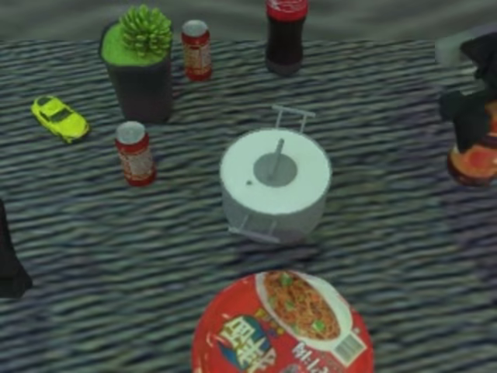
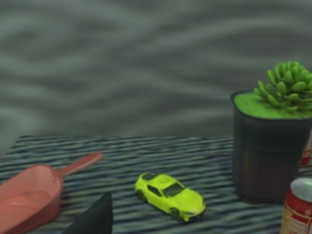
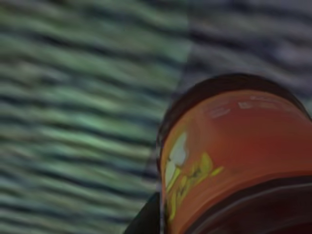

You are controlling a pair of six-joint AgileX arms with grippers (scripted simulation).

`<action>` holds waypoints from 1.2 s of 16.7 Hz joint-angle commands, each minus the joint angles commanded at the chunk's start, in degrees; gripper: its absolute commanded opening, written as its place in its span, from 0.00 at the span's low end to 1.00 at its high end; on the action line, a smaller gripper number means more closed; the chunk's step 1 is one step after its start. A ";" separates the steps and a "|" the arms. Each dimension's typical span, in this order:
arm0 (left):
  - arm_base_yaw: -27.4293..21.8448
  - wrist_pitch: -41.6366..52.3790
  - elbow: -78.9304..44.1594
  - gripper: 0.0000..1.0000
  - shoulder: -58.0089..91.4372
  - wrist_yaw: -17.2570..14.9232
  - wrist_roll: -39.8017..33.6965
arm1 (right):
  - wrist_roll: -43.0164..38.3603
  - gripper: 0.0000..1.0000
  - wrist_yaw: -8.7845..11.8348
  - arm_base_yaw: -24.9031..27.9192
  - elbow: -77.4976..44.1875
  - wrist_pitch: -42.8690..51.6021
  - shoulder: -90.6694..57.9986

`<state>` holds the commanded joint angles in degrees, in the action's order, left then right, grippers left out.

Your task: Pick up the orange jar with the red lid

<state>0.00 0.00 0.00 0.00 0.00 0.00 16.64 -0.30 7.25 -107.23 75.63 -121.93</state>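
Jar first: the orange jar with the red lid (image 1: 474, 159) sits at the table's far right edge, and the right gripper (image 1: 470, 116) is directly over it, its dark body covering the jar's upper part from above. Up close in the right wrist view the jar (image 3: 234, 156) fills the lower right of the frame, orange band with a yellow and white picture on it, no lettering readable. Whether the claw has closed on the jar, I cannot tell; its fingers are out of sight. Moving inward, a white lidded pot with two handles stands mid-table, and a red instant noodle cup (image 1: 283, 326) with white characters and a barcode sits at the near edge. Behind: a cola bottle (image 1: 285, 31), two red soda cans (image 1: 196, 48) (image 1: 136, 151), a potted succulent (image 1: 140, 66), a yellow toy car (image 1: 60, 118). A pink scoop (image 2: 34, 195) shows by the parked left arm (image 1: 9, 256), at the left edge.
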 joint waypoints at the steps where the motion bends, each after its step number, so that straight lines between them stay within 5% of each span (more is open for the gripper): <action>1: 0.00 0.00 0.00 1.00 0.00 0.00 0.00 | -4.83 0.00 -0.02 1.11 -0.60 -0.40 -0.79; 8: 0.00 0.00 0.00 1.00 0.00 0.00 0.00 | -30.50 0.00 -0.02 7.77 -2.97 -2.66 -5.33; 20: 0.00 0.00 0.00 1.00 0.00 0.00 0.00 | -33.24 0.00 -0.05 8.56 3.46 -11.26 -7.05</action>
<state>0.00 0.00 0.00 0.00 0.00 0.00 -16.61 -0.35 15.80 -103.77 64.37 -128.98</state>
